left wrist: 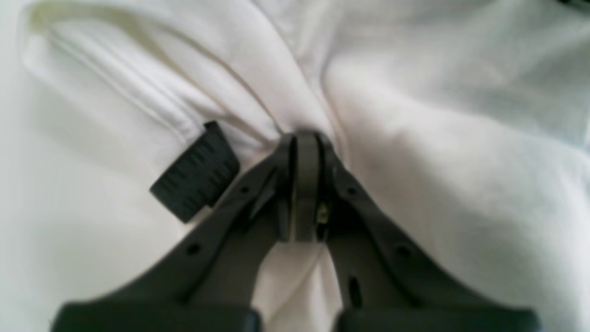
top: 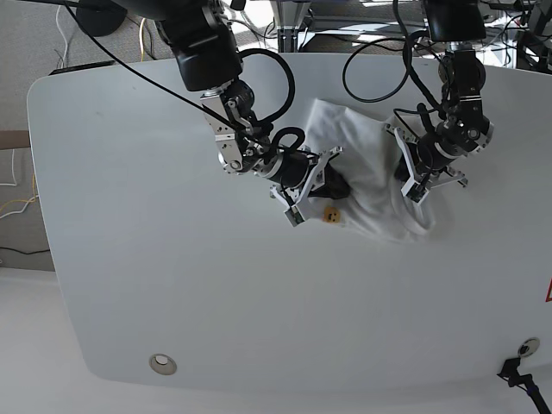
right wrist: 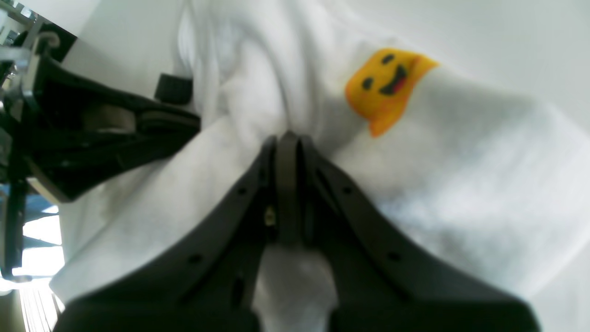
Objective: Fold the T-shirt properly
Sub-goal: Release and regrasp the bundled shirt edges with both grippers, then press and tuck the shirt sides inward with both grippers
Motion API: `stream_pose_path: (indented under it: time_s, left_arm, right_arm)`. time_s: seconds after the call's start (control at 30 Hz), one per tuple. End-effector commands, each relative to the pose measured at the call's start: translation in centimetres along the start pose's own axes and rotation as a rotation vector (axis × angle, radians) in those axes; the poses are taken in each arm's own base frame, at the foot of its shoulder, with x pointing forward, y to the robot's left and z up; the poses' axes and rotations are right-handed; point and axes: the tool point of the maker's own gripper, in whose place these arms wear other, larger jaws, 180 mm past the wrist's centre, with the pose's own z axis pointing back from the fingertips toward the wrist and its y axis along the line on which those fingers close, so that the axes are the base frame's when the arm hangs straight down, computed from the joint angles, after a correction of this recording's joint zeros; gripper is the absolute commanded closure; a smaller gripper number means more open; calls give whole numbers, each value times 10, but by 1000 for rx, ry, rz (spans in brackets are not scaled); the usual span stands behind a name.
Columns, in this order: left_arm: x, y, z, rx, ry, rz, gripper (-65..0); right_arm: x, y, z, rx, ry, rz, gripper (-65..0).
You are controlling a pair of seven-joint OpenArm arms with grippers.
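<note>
I see the T-shirt (top: 366, 172) bunched on the white table (top: 129, 259) between my 2 grippers. My left gripper (left wrist: 306, 138) has its jaws pinched together on a fold of white cloth, with the black neck label (left wrist: 196, 171) just beside its tip and the collar edge running away beyond that. My right gripper (right wrist: 286, 138) is likewise clamped on the fabric, a yellow smiling face print (right wrist: 385, 87) lying just past its tip.
</note>
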Motion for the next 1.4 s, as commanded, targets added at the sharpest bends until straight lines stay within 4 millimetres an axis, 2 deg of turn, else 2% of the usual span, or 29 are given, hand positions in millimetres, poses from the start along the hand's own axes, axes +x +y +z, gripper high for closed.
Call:
stream_pose_path:
  time_s: [0.0, 0.17, 0.3, 0.43, 0.5, 0.53, 0.57, 0.63, 0.73, 0.87, 0.97, 1.07, 1.1, 1.17, 1.27, 1.37]
  left_arm:
    - [24, 5, 1, 4, -56, -28, 0]
    - [69, -11, -8, -41, -120, -130, 0]
    - [101, -21, -11, -63, -169, -199, 0]
    - [126, -14, 2, -28, -229, -235, 0]
    - [130, 3, 17, 27, -246, -253, 0]
    - [129, 9, 22, 45, -246, -258, 0]
    - [122, 9, 24, 50, -238, -253, 0]
    - [106, 23, 34, 91, -218, -234, 0]
    - [71, 33, 41, 119, -164, -171, 0]
    - [28, 37, 47, 135, -92, -99, 0]
    - [6, 23, 41, 100, -47, -65, 0]
    - [-12, 17, 32, 68, -2, -38, 0]
    - [-15, 17, 28, 61, 7, -29, 0]
    - [-6, 17, 17, 41, 1, -39, 0]
    - [8, 21, 3, 22, -6, -48, 0]
    - [25, 18, -11, -9, -16, -71, 0]
  right_arm:
    - [24, -1, 12, 4, -66, 48, 0]
    - [12, 5, 48, -12, -77, 103, 0]
    - [5, 20, 63, -7, -68, 128, 0]
    - [21, 23, 69, -47, -112, 135, 0]
    - [39, 25, 71, -49, -140, 171, 0]
    - [48, 26, 71, -49, -157, 186, 0]
    - [56, 26, 70, -51, -168, 195, 0]
    - [73, 24, 67, -60, -193, 214, 0]
    - [88, 21, 53, -58, -205, 207, 0]
    - [88, 8, 35, -68, -171, 184, 0]
    - [88, 5, 27, -62, -192, 157, 0]
    - [75, -3, 23, -69, -177, 128, 0]
    - [70, -6, 23, -73, -165, 122, 0]
    - [60, -19, 29, -96, -137, 126, 0]
    - [39, -27, 38, -116, -105, 108, 0]
    - [26, -40, 55, -145, -78, 119, 0]
